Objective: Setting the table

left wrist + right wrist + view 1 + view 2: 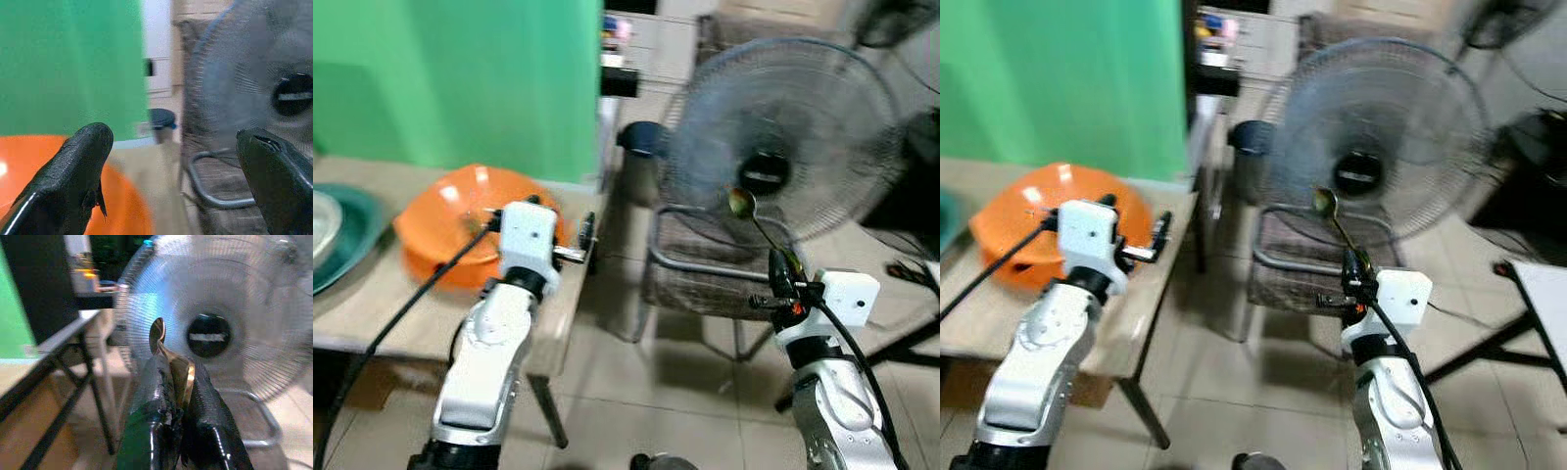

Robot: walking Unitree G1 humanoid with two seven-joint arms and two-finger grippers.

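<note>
Black fingers of the right gripper (178,396) are pinched together on the handle of a metal spoon (751,217), which stands nearly upright with its bowl at the top, tilted a little toward the robot's left. In the head views this gripper hangs in mid-air over the tiled floor (636,392), well apart from the table, with a big standing fan (783,137) and a metal-framed chair (705,264) behind it.

On the other side, the left gripper (171,161) has its fingers spread wide with nothing between them. It hovers over the near corner of the wooden table (372,294), just beside an orange bowl (460,220) that sits on the tabletop. Further to the robot's left, at the edge of the picture, lies a teal plate (352,240) with what looks like a pale dish resting in it, though the blur makes that hard to confirm. A green wall (460,78) rises behind the table.

As for progress, crockery seems to be laid out already, while the spoon is in hand but not yet on the table. By my reading, what remains is to carry it across and set it down beside the dishes; whether more cutlery is needed cannot be told from here.
</note>
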